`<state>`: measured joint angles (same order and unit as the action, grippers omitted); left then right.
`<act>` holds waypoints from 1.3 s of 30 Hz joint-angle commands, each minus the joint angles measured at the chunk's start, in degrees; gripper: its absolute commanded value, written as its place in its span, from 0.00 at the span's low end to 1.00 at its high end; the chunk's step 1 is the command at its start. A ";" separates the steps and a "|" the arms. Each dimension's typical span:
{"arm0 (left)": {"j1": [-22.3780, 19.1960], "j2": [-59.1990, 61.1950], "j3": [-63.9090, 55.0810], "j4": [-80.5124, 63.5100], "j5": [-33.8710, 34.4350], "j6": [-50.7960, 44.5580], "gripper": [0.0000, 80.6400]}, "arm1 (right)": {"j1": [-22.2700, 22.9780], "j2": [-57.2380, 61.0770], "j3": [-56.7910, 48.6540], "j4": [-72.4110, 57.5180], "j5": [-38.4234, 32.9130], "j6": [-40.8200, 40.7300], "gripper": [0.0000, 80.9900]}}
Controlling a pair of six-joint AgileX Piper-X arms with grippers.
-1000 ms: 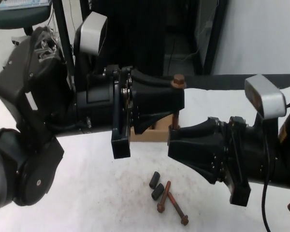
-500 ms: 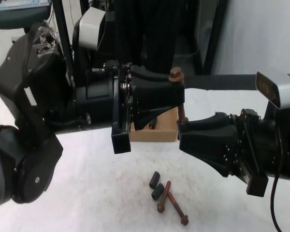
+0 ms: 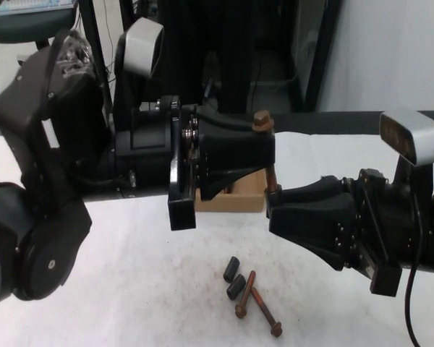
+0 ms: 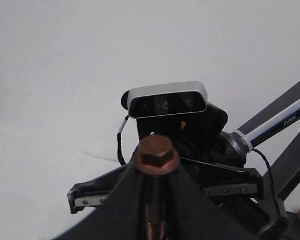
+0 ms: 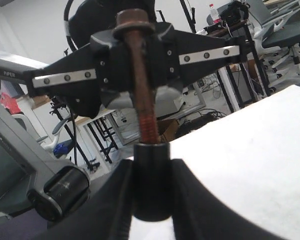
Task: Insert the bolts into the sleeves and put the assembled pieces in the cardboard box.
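On the white desk [image 3: 130, 289] my two arms meet nose to nose in front of the cardboard box [image 3: 235, 201]. Over the last second the right arm has shifted only slightly outward, with its gripper still under the bolt. The left gripper [image 4: 152, 210] is closed on a rusty bolt [image 4: 156, 156], holding it upright just below the head. The right gripper [image 5: 151, 200] is clamped around a black sleeve [image 5: 151, 175] directly beneath. The bolt's threaded tip sits at the sleeve's mouth, so I judge insertion is only beginning and this pair is not boxed yet. Two more bolts [image 3: 264, 312] and two sleeves [image 3: 231, 269] lie loose on the desk nearer me.
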<state>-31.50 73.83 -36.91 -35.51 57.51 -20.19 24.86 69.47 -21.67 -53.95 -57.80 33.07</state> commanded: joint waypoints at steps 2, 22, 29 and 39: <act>0.00 1.05 1.03 5.29 -0.84 2.17 0.00 | -0.08 -1.13 -1.59 -5.49 0.09 0.45 0.01; -0.14 1.05 1.03 5.29 -3.36 -2.07 0.00 | -0.08 -1.13 -1.59 -5.49 -0.03 0.83 0.01; -0.14 1.05 1.03 -3.01 1.55 -3.00 0.27 | -0.08 -1.13 -1.59 -5.49 -1.34 1.09 0.01; -0.14 1.05 1.03 -7.16 -0.04 -11.10 0.70 | -0.08 -1.13 -1.59 -5.49 -1.34 1.24 0.01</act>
<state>-31.73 74.56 -35.83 -41.64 57.84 -30.07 24.71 69.18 -22.58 -58.46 -59.14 33.92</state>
